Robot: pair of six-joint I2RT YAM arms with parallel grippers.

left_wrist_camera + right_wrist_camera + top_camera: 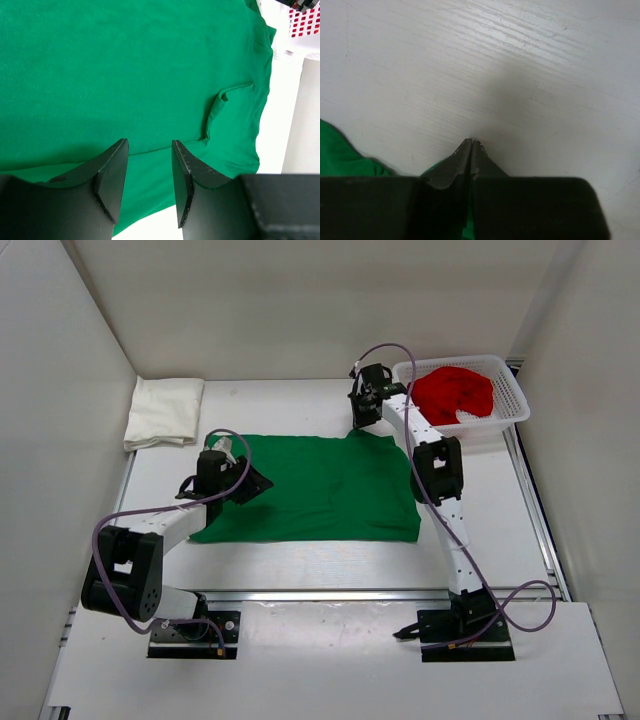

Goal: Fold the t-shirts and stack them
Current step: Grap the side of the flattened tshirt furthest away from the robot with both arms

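Observation:
The bright green t-shirt lies spread flat in the middle of the table. My left gripper is open just above its left edge; in the left wrist view the green cloth fills the space under the open gripper. My right gripper is at the shirt's far edge. In the right wrist view it is shut with a strip of green cloth pinched between the fingers. The cream-white t-shirt lies folded at the back left. The red t-shirt is bunched in the basket.
A white mesh basket stands at the back right, next to the right arm; it also shows in the left wrist view. White walls enclose the table on the left, the back and the right.

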